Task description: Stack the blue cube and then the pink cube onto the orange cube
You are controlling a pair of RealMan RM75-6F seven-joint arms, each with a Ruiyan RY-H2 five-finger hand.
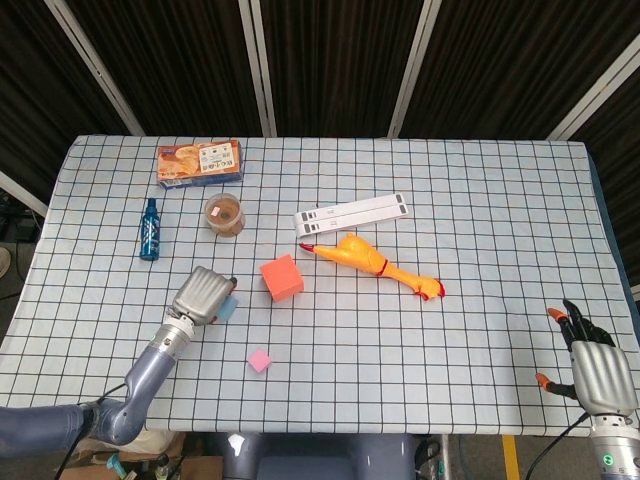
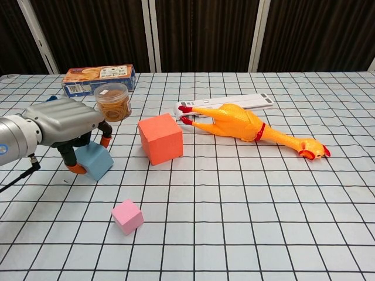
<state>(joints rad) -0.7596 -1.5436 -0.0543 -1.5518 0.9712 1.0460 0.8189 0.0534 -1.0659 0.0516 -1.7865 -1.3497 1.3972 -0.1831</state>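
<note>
bright, even overhead light in both views; soft short shadows sit close under things. focus is sharp throughout. slight sheen on the left hand (image 2: 61, 122). the top of each frame stays dark.
</note>
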